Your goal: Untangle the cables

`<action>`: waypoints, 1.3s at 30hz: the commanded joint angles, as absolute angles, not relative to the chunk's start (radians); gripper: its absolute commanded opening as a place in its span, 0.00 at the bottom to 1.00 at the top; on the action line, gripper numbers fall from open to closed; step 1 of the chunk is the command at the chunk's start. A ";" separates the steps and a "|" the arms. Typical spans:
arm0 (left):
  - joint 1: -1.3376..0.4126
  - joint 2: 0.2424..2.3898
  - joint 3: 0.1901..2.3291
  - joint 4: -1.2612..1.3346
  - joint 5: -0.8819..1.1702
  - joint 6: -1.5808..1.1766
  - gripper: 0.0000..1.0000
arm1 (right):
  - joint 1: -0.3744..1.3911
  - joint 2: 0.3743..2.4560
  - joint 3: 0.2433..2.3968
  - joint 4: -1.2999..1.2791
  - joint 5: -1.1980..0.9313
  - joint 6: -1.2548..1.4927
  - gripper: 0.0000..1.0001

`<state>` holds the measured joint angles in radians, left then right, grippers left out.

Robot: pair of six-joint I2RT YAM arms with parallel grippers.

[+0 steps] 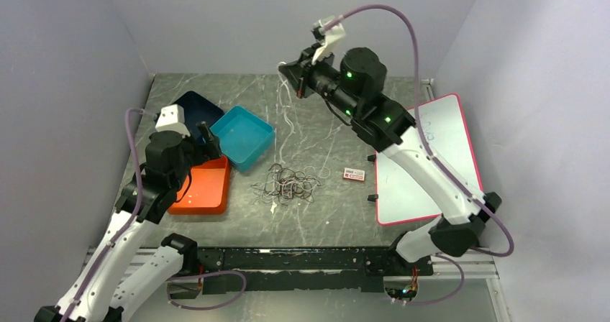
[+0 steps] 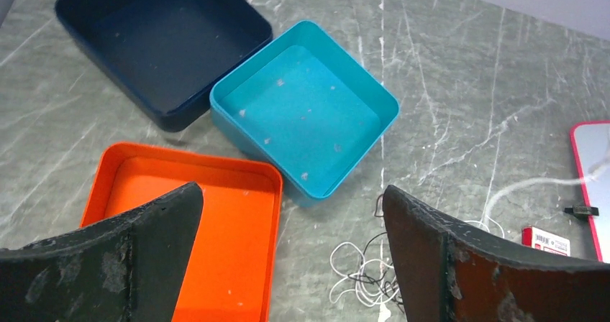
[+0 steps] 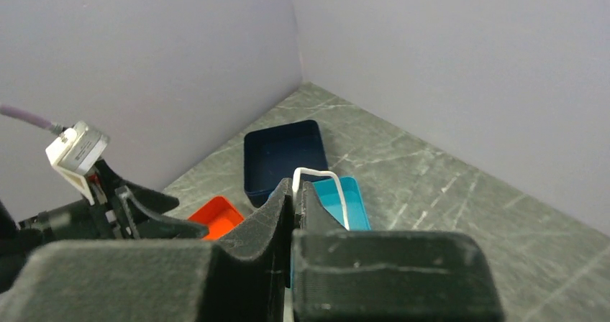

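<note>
Two grippers, one tangle. Cables: whitish and dark strands heaped mid-table, between orange tray and whiteboard. One white strand hangs from the right gripper, whose jaws are clenched on it, high over the far table, well above the heap. Left gripper: fingers spread wide, grasping nothing, above the orange tray, with the heap just beside it.

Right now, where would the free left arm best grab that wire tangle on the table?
Likely an outlying loop at the left edge of the tangle, from straight above: it lies flat and spread, looser at the rim than in the middle. The open left fingers are on that side.
</note>
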<state>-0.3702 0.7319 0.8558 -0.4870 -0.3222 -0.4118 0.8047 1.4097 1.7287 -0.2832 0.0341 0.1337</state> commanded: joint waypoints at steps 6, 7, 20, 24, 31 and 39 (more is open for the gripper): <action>-0.362 0.592 0.788 -0.607 -0.444 -0.503 0.99 | 0.802 1.674 1.947 -0.214 -0.157 0.128 0.00; -0.362 0.583 0.781 -0.609 -0.445 -0.504 0.99 | 0.801 1.707 1.983 -0.209 -0.178 0.131 0.00; -0.363 0.516 0.721 -0.599 -0.423 -0.497 0.99 | 0.800 2.053 2.254 -0.155 -0.265 0.169 0.00; -0.363 0.518 0.716 -0.596 -0.424 -0.497 0.99 | 0.799 2.115 2.247 -0.116 -0.300 0.178 0.00; -0.363 0.515 0.707 -0.588 -0.420 -0.492 0.99 | 0.784 2.217 2.174 -0.112 -0.291 0.186 0.01; -0.364 0.520 0.696 -0.578 -0.417 -0.492 0.99 | 0.772 2.349 2.151 -0.166 -0.275 0.219 0.01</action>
<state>-0.3698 0.5224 0.7036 -0.6033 -0.4149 -0.4980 0.7788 2.2890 2.1407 -0.1360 -0.2726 0.1989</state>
